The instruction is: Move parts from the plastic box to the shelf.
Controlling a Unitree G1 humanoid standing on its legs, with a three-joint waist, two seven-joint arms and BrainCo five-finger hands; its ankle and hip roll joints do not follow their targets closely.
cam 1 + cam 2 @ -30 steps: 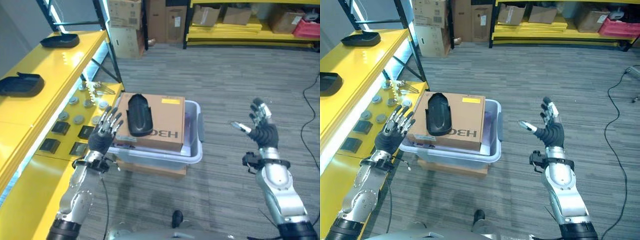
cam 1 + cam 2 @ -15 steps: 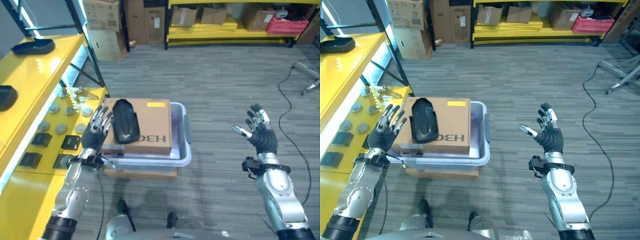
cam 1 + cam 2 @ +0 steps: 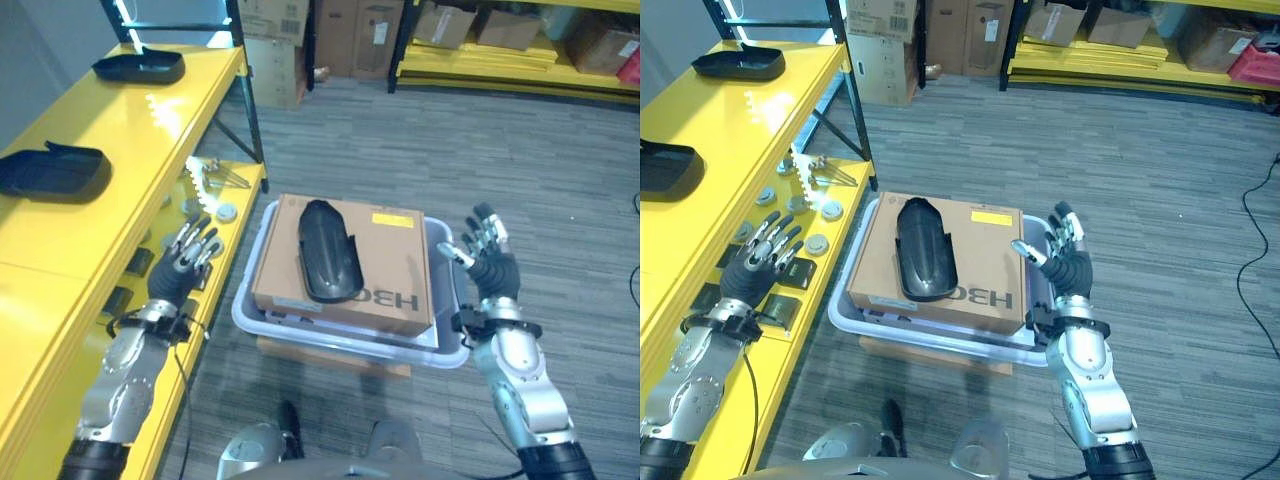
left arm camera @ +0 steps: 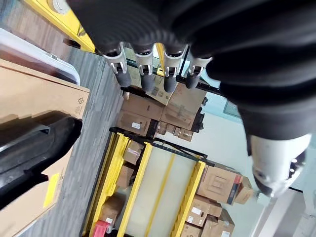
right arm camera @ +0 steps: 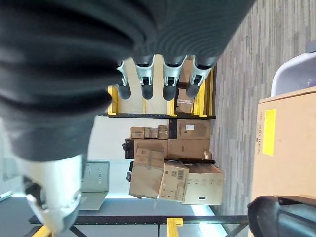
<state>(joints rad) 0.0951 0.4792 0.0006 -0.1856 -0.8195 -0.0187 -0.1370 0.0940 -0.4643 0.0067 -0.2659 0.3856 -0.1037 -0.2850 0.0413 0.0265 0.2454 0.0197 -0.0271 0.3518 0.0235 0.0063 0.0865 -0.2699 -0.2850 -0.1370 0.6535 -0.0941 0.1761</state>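
A long black moulded part (image 3: 328, 250) lies on a brown cardboard box (image 3: 390, 285) that sits in the pale plastic box (image 3: 340, 343) on the floor. My left hand (image 3: 178, 272) hovers open to the left of the plastic box, over the lower shelf's edge. At the box's right rim my right hand (image 3: 488, 268) is raised with fingers spread, holding nothing. Two black parts (image 3: 50, 171) (image 3: 139, 67) rest on the yellow shelf's (image 3: 120, 130) top. The part (image 4: 29, 150) and the cardboard box (image 4: 34, 103) also show in the left wrist view.
The lower yellow shelf carries several round metal discs (image 3: 821, 243), small dark square parts (image 3: 797, 272) and a metal bracket (image 3: 825, 172). A flat cardboard box (image 3: 930, 355) sits under the plastic box. Stacked cartons (image 3: 930, 35) and yellow racking (image 3: 1110, 60) stand far back across grey floor.
The camera has shifted, so the whole scene sits further right. My right hand has come in from open floor to the plastic box's right rim. The left hand stays open beside the box.
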